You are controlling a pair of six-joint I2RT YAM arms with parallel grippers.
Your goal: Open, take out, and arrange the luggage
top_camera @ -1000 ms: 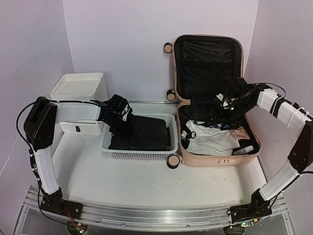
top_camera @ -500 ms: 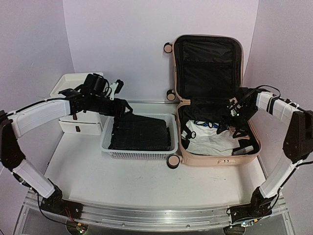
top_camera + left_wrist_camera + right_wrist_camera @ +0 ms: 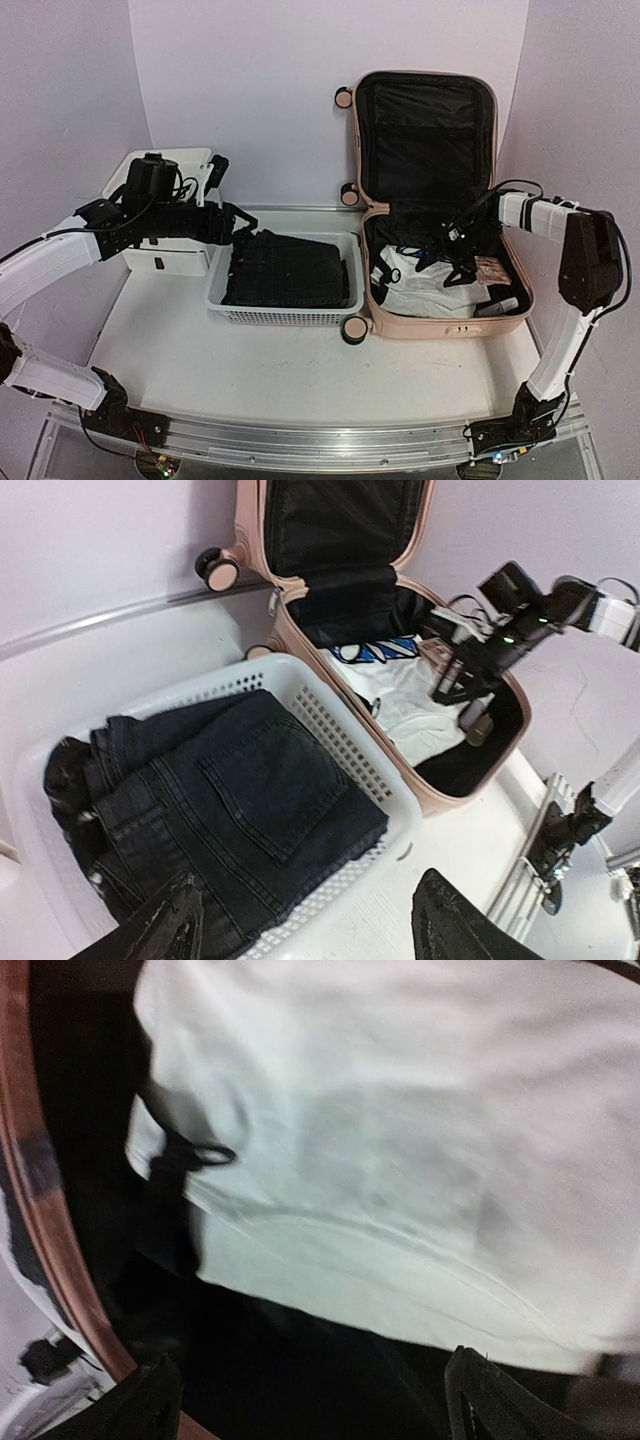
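The big pale pink hard-shell suitcase (image 3: 440, 328) sits on the right side of the white surface (image 3: 250, 380). It's wide open, with the base flat and the black-lined lid standing up against the back wall. There's a rumpled white garment (image 3: 430, 290) in the base, with something blue and black peeking out behind it, plus a few small bits at the right end that I can't make out.

The right gripper (image 3: 445, 265) is down inside the base, just above that white garment. In the wrist view its fingers (image 3: 140, 1400) are spread wide with only cloth below them, and I can't tell if they're touching it.

Just left of the suitcase is a white mesh plastic basket (image 3: 285, 318) with a folded pair of dark denim jeans (image 3: 290, 272) lying in it. One black-and-cream caster wheel (image 3: 355, 330) sits right at the basket's near right corner.

The left gripper (image 3: 243, 225) hovers over the basket's left end, reaching across in front of a white plastic drawer unit (image 3: 175, 263). Its fingers (image 3: 160, 930) are spread apart too, with nothing held between them and the jeans below.
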